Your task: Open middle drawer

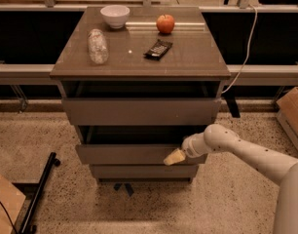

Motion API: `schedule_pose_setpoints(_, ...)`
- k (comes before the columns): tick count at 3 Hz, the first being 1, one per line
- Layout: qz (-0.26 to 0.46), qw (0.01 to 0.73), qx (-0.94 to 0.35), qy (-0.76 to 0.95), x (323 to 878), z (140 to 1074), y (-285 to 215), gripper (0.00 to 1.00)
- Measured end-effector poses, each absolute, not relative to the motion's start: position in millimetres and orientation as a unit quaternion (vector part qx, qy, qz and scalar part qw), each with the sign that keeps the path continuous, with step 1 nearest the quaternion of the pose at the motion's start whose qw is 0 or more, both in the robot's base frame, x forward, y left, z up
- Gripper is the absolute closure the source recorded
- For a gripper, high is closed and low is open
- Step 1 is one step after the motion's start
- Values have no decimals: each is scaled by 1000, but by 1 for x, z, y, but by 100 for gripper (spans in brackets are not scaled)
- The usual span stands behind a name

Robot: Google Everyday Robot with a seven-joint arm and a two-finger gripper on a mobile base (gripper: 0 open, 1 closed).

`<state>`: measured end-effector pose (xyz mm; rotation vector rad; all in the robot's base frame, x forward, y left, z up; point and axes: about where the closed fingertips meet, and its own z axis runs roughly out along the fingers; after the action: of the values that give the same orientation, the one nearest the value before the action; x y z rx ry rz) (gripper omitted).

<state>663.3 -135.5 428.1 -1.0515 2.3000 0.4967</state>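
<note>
The cabinet has three drawers. The middle drawer [129,153] has a plain grey-brown flat front and stands pulled out a little past the lowest one, with a dark gap above it. My gripper [173,157] is at the right part of this front, its pale fingertips against the front face just below its top edge. My white arm [236,150] reaches in from the lower right. The top drawer [139,111] also stands slightly out. The lowest drawer [141,171] sits further back.
On the cabinet top [188,57] lie a white bowl [115,15], an apple [165,23], a lying clear bottle [97,46] and a dark snack pack [158,48]. A cardboard box [292,113] stands at the right, another [5,204] at lower left beside a black bar [39,191].
</note>
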Motion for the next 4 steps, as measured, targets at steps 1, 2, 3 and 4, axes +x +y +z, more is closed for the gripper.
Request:
schedule_pose_setpoints(1, 186, 272, -391, 859, 658, 428, -137, 49)
schedule_pose_setpoints(2, 186, 272, -391, 859, 658, 428, -137, 74)
schedule_pose_setpoints(3, 186, 272, -391, 859, 658, 432, -137, 97)
schedule_pose_setpoints(4, 186, 272, -391, 859, 658, 434, -137, 0)
